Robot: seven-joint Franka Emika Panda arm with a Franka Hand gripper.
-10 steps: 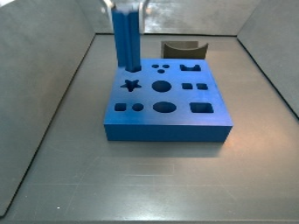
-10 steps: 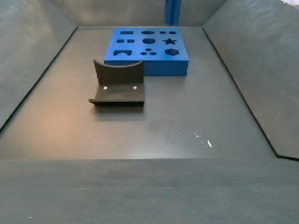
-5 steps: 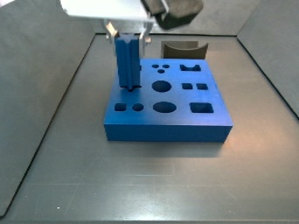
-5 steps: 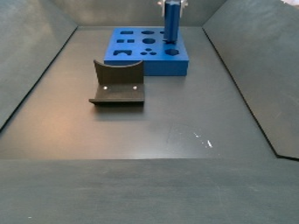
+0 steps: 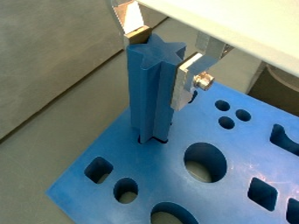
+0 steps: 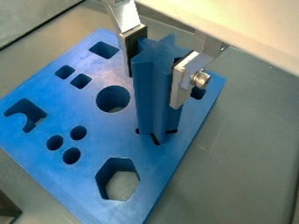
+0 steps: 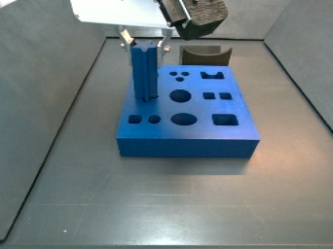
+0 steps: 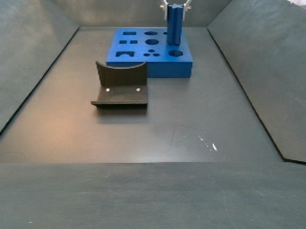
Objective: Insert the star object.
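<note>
We pinch star peg (image 5: 152, 92) in gripper (image 5: 162, 54) — tip seated in block (image 5: 176, 175) hole; tilt risks jamming — keep vertical.

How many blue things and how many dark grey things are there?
Blue: 2, the star object held upright in the gripper with its foot in the blue block.
Dark grey: 1, the curved piece on the floor.
Total: 3
</note>
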